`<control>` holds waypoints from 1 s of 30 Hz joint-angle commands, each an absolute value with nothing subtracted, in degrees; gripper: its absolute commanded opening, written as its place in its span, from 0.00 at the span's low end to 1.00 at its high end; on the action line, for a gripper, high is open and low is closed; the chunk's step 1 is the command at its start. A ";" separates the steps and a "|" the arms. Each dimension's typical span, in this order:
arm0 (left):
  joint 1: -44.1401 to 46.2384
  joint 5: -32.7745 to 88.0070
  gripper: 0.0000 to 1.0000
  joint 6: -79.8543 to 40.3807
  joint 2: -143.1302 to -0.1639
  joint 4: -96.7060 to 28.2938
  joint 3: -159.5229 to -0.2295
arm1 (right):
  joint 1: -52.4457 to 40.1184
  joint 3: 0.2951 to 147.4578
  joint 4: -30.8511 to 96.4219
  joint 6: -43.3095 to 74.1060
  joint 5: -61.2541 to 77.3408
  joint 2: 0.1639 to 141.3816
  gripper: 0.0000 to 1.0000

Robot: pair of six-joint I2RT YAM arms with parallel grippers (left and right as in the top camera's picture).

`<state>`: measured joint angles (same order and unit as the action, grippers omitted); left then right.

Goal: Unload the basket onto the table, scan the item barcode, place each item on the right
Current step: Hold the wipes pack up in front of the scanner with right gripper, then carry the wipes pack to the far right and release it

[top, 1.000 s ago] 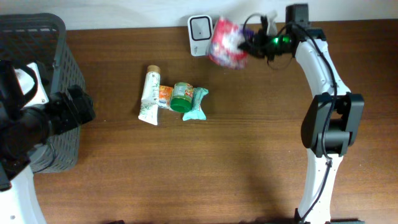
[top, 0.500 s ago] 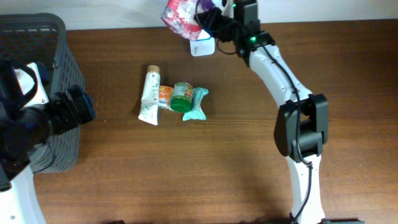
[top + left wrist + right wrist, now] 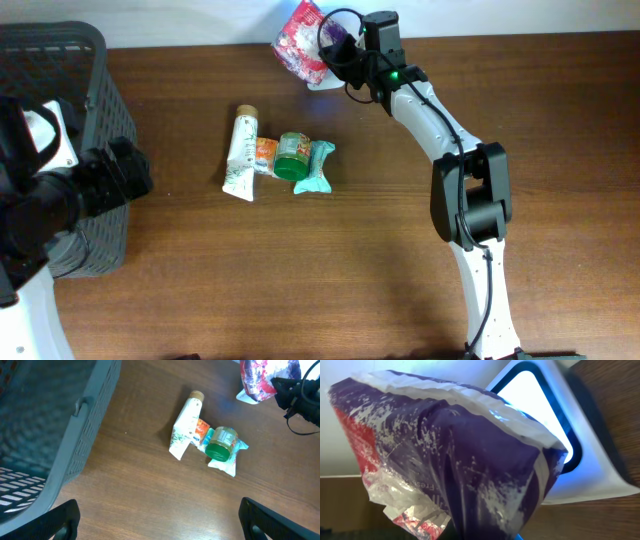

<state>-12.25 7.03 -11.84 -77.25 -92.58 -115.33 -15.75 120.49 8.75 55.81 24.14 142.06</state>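
Step in hand: presentation of item to reader. Right gripper (image 3: pixel 336 50) is clamped tight on the pouch (image 3: pixel 300 35), a crinkled red, purple and white bag, at the top centre of the overhead frame. The pouch hangs over the scanner (image 3: pixel 545 410), covering most of it from above. In the right wrist view the pouch fills the left and middle of the frame, and the scanner's lit window shows past its sealed edge at the upper right. Whether the two touch cannot be told.

Left gripper (image 3: pixel 160 505) stands spread wide and empty at the left edge of the overhead frame, beside the basket (image 3: pixel 110 110), well apart from the work.

Barcode: not seen in any view. Judgement: the scan is under way but not confirmed. The next move likely carries the pouch away from the scanner, to the right.

Writing: a few pale letters on the pouch, lower centre of the wrist view, too creased to read. Labels on the tube (image 3: pixel 186 425), green-lidded jar (image 3: pixel 220 445) and teal packet (image 3: pixel 227 462), clustered mid-table (image 3: pixel 300 270), are too small to read.
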 commanded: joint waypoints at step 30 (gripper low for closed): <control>-12.53 7.03 0.99 -12.38 -77.17 -92.66 -115.20 | 38.61 122.06 43.05 45.67 25.89 131.70 0.04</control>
<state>-12.25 7.03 -11.84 -77.25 -92.58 -115.33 36.14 121.69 44.77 50.74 28.08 129.60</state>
